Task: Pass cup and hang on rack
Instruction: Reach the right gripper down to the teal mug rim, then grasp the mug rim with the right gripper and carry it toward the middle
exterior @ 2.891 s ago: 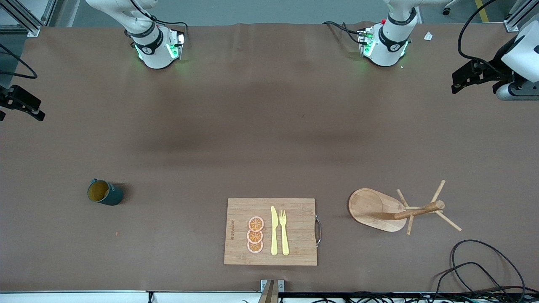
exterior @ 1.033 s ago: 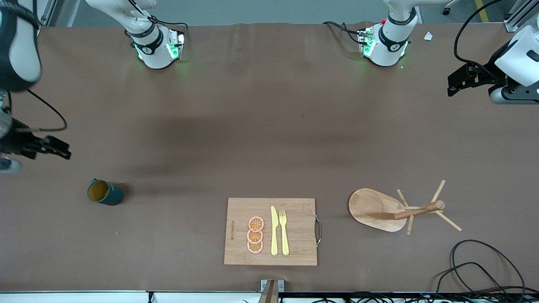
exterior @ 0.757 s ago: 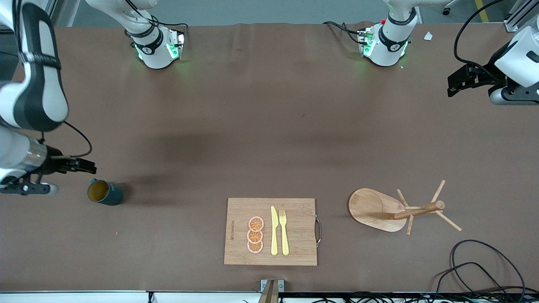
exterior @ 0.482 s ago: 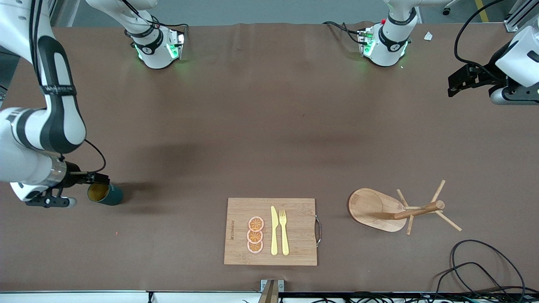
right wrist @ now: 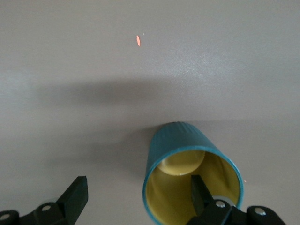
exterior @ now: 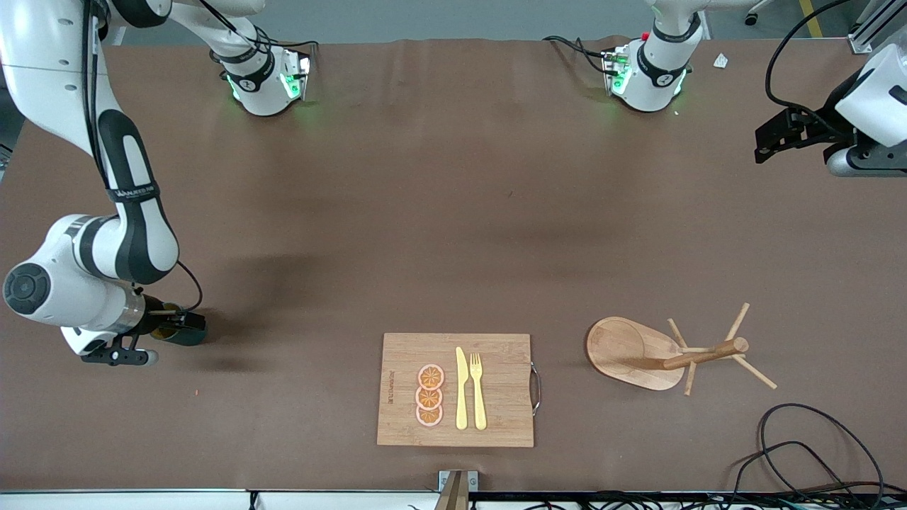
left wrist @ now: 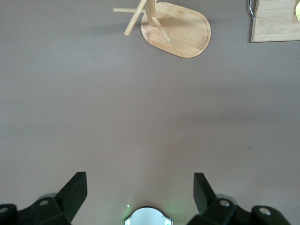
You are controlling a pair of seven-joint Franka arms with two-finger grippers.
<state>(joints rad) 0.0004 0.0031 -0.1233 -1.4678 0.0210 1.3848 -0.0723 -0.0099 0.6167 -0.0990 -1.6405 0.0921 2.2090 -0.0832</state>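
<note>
I have the right pincer point(right wrist: 136, 199) spread wide at the teal mug point(right wrist: 190, 176) on the desk's right-arm end, nothing gripped yet, so grasp, handover and hanging on the bamboo mug tree point(exterior: 662, 350) remain, left pincer point(left wrist: 140, 194) waiting spread.
</note>
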